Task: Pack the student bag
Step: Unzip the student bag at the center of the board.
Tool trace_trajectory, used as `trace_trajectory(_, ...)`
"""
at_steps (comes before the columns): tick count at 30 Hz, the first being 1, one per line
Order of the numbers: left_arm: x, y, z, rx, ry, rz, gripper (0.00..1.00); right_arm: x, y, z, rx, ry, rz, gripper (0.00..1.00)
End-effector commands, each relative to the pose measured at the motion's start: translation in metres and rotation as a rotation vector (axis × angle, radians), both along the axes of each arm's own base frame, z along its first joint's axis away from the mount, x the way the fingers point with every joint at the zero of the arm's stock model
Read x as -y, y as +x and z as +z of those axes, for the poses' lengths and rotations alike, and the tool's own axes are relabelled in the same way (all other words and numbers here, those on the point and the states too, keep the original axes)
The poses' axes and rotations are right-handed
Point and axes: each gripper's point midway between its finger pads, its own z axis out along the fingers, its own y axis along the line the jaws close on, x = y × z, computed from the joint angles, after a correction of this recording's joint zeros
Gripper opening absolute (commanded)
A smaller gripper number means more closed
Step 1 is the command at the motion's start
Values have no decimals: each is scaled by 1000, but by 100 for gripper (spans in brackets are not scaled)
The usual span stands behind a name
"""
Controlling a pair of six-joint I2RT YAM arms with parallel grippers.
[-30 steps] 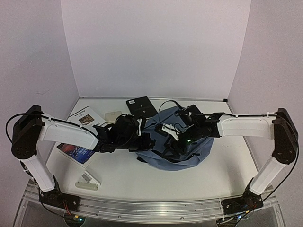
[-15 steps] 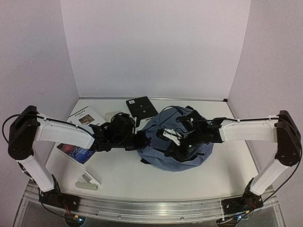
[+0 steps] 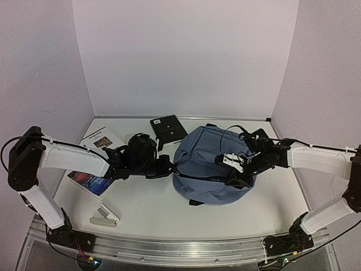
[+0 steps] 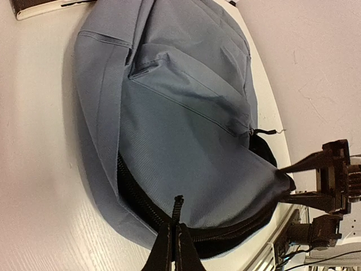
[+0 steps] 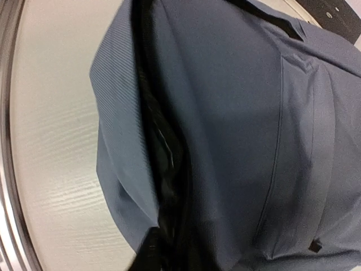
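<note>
Top external: the bag [image 3: 208, 164] has gone from a crumpled heap to a full, rounded dome in the last second! The right gripper [image 3: 236, 176] has swung out toward the right while the left gripper [image 3: 169, 167] has held its place at the bag's left edge, so the fabric now looks drawn out between them.

On the left wrist, the left gripper [image 4: 178, 206] is pinched narrow on the zip edge [image 4: 146, 209], and a dark mouth gapes along that seam. The right gripper sits at the bag's right rim. Clamped or just hooked in? I cannot tell.

My read is that the opening is being stretched ready for loading, and nothing shows inside yet. The bag sits mid-table, a touch right of centre.

The table [image 3: 146, 209] is white. A black pad [image 3: 168, 127] lies just behind the bag, with a booklet [image 3: 101, 141] and a blue book [image 3: 87, 182] off left. A small white item [image 3: 104, 217] sits near the front. There are lilac walls [image 3: 186, 56] all round and a metal rail [image 3: 169, 245] at the near edge.
</note>
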Motion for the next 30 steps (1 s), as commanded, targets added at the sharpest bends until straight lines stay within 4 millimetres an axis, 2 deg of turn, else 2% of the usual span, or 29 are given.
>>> trace_trajectory(1, 22, 0, 23, 54, -78, -89, 0, 6, -6, 17, -83, -25, -2, 67)
trace_trajectory(2, 29, -1, 26, 55, -92, -111, 0, -5, -3, 30, -110, 27, -15, 73)
trace_trajectory(4, 41, -4, 29, 51, -109, -144, 0, -24, -2, 49, -157, 102, -27, 76)
trace_trajectory(10, 55, -8, 32, 25, -161, -170, 0, -77, -4, 68, -147, 181, -25, 77)
trace_trajectory(16, 57, -11, 38, 9, -206, -165, 0, -122, 0, 57, -144, 247, -60, 72)
trace_trajectory(20, 55, -11, 37, 3, -210, -154, 0, -137, 9, 41, -121, 261, -82, 66)
trace_trajectory(25, 52, -11, 35, 1, -206, -145, 0, -142, 19, 21, -117, 230, -114, 52)
trace_trajectory(27, 49, -10, 33, 0, -196, -129, 0, -141, 17, 19, -122, 226, -113, 38)
trace_trajectory(30, 41, -5, 27, 2, -156, -90, 0, -135, 9, 23, -124, 235, -100, 8)
